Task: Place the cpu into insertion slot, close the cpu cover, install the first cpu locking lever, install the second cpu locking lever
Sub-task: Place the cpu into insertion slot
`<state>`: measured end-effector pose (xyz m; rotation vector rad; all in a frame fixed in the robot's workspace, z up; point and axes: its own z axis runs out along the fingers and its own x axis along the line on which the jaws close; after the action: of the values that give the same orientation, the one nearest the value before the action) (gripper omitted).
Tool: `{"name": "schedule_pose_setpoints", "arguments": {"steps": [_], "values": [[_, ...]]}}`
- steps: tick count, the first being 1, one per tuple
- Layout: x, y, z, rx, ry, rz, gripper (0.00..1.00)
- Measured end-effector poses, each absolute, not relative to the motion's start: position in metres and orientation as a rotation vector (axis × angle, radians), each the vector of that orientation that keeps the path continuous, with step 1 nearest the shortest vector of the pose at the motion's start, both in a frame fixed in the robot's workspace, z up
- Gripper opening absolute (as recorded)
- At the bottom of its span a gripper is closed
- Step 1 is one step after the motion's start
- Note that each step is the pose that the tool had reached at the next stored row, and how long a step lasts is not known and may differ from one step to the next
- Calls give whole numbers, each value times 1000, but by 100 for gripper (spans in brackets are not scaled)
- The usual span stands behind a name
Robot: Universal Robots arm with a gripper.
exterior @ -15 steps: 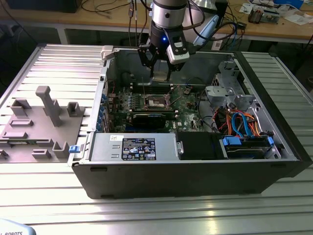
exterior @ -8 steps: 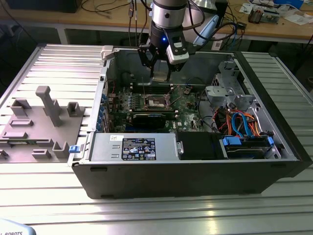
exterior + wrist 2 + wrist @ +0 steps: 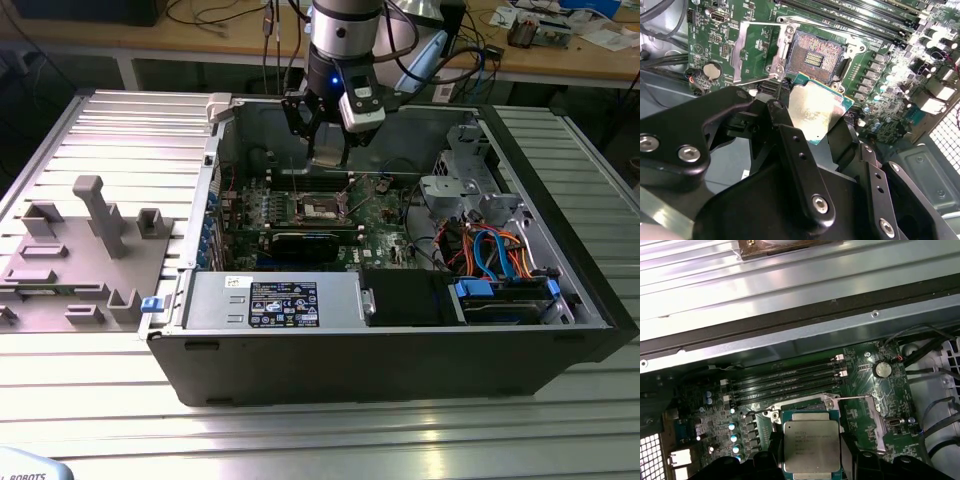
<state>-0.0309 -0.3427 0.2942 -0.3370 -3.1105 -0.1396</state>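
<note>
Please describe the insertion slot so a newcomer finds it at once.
In the open case, find the green board. Beside the long black memory slots sits the insertion slot, near the cpu the gripper holds: it alone is square and dark, with a silvery rim.

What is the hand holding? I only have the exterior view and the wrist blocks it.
Observer: The cpu. The hand pinches it by its edges, as both wrist views show.
Operator: Seated in the slot yet?
Observer: No. In the second wrist view the slot is bare with its contacts showing, and the cpu hangs apart from it.
</note>
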Motion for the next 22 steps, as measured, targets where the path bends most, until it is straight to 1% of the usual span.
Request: {"name": "schedule_pose_setpoints", "arguments": {"steps": [22], "values": [[-31, -343, 291, -450, -3099, -140, 55]]}}
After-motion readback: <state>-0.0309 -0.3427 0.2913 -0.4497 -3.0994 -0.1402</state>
